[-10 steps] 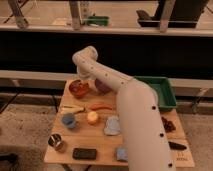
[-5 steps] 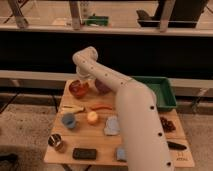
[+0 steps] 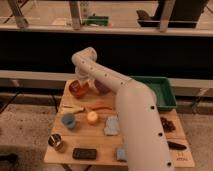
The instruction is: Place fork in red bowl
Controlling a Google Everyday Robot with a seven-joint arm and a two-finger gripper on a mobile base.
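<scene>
The red bowl (image 3: 78, 90) is a round, shallow, orange-red bowl at the back left of the wooden table (image 3: 100, 142). My gripper (image 3: 82, 80) hangs from the white arm's wrist right over the bowl's far rim, pointing down. I cannot make out the fork; it may be hidden at the gripper or in the bowl. The darker purple bowl (image 3: 103, 87) sits just right of the red bowl, partly behind the arm.
A blue cup (image 3: 68, 120), an orange ball (image 3: 92, 117), a yellow item (image 3: 73, 108), a red-orange chili-like item (image 3: 102, 106), a grey cloth (image 3: 112, 125), a metal can (image 3: 56, 141) and a black block (image 3: 84, 153) lie on the table. A green tray (image 3: 164, 92) stands at the back right.
</scene>
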